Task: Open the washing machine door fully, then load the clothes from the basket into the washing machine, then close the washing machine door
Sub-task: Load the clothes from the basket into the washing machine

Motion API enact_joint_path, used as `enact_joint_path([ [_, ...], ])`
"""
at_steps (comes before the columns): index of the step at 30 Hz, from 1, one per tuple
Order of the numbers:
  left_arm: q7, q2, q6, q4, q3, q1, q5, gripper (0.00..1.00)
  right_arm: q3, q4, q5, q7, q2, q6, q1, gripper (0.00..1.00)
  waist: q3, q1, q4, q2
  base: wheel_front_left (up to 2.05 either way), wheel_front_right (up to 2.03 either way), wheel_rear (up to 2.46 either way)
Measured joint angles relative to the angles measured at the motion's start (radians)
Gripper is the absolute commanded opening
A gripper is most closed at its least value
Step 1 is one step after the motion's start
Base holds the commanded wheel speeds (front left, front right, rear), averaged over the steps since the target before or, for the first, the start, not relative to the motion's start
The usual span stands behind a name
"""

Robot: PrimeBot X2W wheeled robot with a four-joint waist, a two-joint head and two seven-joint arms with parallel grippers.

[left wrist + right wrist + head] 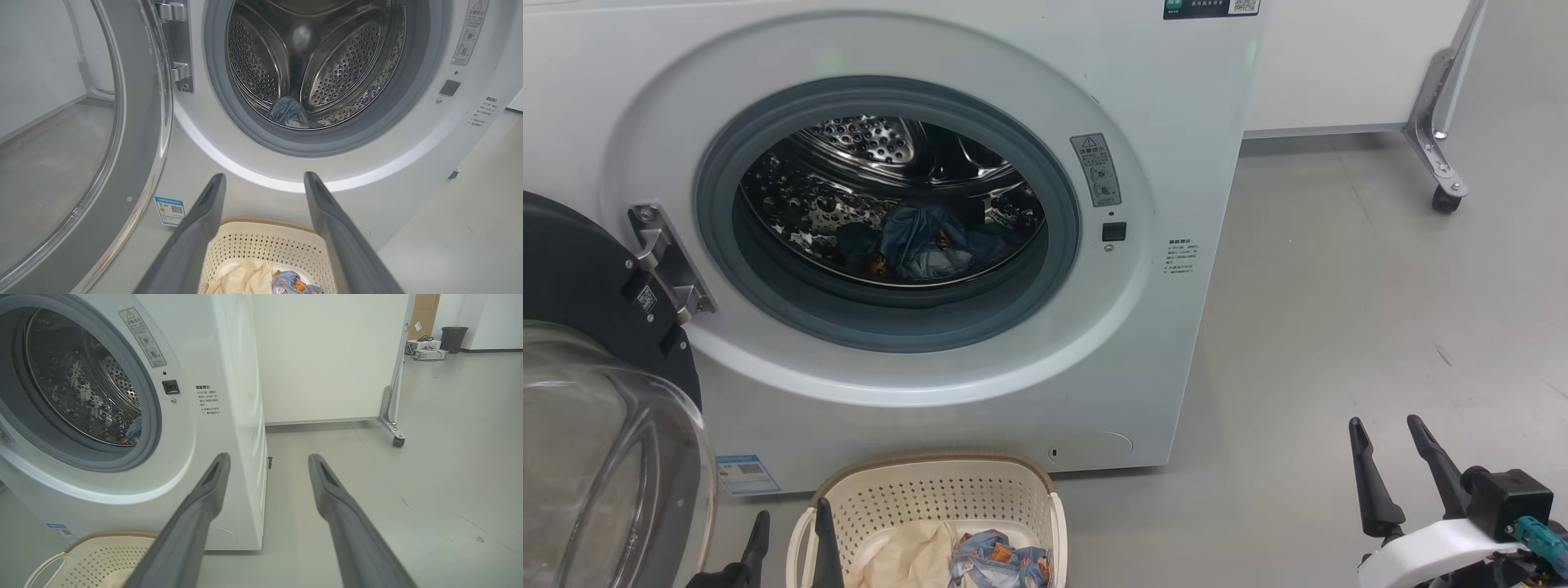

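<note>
The white washing machine (980, 73) stands with its door (580, 384) swung wide open to the left, the glass bowl facing me. A light-blue garment (923, 241) lies in the steel drum (327, 61). In front of the washer sits the cream basket (939, 498), holding a cream cloth (907, 555) and a blue printed garment (996, 559). My left gripper (792, 527) is open just above the basket's left rim, empty. My right gripper (1384, 441) is open over the floor to the right, empty.
A white panel on a metal leg with a castor (1445, 196) stands behind the washer at the right. Grey floor (1380, 310) stretches right of the machine. A dark bin (453, 339) and boxes sit far back.
</note>
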Motion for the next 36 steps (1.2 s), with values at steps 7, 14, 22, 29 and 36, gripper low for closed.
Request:
enact_joint_path([
  [7,0.0,0.0,0.0,-0.008,0.0,0.002,0.0,1.0,0.001,-0.001,0.0,0.0,0.003,0.0,0.0,1.0,0.003,0.0,-0.002,0.0,0.0,0.0,0.0],
  [14,0.0,0.001,0.0,-0.013,0.0,0.011,-0.004,1.0,0.011,-0.007,0.0,0.0,0.011,0.0,0.0,1.0,0.014,0.0,-0.016,0.0,0.0,0.0,0.0],
  [22,0.024,0.001,-0.018,-0.013,-0.02,0.016,-0.025,1.0,0.008,-0.013,0.0,0.0,0.021,0.0,-0.002,1.0,0.046,0.0,-0.032,0.0,0.0,0.0,0.0],
  [29,0.059,0.001,-0.027,-0.021,-0.031,0.014,-0.067,1.0,0.014,-0.026,0.0,0.0,0.033,0.0,-0.01,1.0,0.08,0.0,-0.044,0.0,0.0,0.0,0.0],
  [36,0.105,0.002,-0.045,-0.024,-0.037,-0.014,-0.075,1.0,0.015,-0.039,0.0,0.0,0.04,0.0,-0.054,1.0,0.136,0.0,-0.059,0.0,0.0,0.0,0.0],
])
